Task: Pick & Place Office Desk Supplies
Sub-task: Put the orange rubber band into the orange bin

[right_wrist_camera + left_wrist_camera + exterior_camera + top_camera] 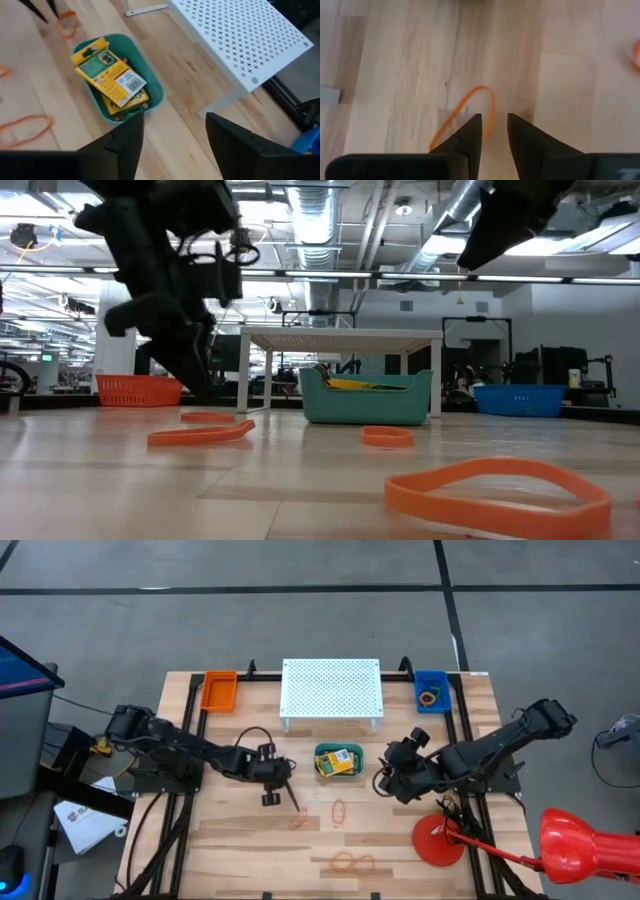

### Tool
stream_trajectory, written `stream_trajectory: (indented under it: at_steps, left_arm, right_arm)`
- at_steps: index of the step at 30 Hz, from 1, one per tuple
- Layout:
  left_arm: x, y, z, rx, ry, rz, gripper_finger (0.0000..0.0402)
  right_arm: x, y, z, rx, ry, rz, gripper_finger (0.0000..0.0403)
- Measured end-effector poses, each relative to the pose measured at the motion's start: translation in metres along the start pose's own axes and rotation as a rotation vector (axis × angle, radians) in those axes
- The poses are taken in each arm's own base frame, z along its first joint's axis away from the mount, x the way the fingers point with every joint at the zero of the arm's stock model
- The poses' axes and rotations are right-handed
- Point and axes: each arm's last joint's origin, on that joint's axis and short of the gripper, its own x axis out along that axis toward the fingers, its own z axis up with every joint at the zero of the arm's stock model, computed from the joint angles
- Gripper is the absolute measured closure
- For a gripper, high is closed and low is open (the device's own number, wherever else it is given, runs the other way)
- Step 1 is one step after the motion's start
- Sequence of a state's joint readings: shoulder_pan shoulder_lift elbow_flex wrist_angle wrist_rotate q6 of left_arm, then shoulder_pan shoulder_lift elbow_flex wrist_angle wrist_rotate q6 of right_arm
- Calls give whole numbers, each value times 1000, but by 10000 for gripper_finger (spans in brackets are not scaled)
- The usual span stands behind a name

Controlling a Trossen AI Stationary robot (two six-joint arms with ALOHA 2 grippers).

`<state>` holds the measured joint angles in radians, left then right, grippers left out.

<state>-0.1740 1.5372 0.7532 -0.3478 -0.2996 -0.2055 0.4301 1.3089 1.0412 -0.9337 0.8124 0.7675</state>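
Item: orange rubber band (470,107), flat on the table, one strand between the left gripper (494,131)'s narrowly parted fingertips. Advice: descend squarely, pinch that strand only. Right gripper (175,132): spread, empty, just short of the teal tray (155,92) holding crayon boxes (107,72).

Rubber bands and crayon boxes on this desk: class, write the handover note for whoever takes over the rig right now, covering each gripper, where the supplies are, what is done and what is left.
Left gripper: low over the wooden table, fingers slightly apart, straddling an orange rubber band; nothing gripped yet.
Right gripper: open, empty, raised beside the teal tray.
Done: two yellow-and-green crayon boxes lie in the teal tray; some bands sit in the blue bin.
Left: several orange bands loose on the table, including one below the tray and a pair near the front edge. The orange bin looks empty.
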Motion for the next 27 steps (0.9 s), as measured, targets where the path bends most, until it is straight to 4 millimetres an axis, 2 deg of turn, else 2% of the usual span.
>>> stream_trajectory:
  at_steps: [12, 27]
  left_arm:
    - [9, 11, 6, -40, -30, -45, 316]
    - [27, 16, -23, -126, -77, -90, 325]
  right_arm:
    - [-13, 11, -7, -22, -27, 64, 218]
    - [-26, 21, -13, -33, -60, 130, 224]
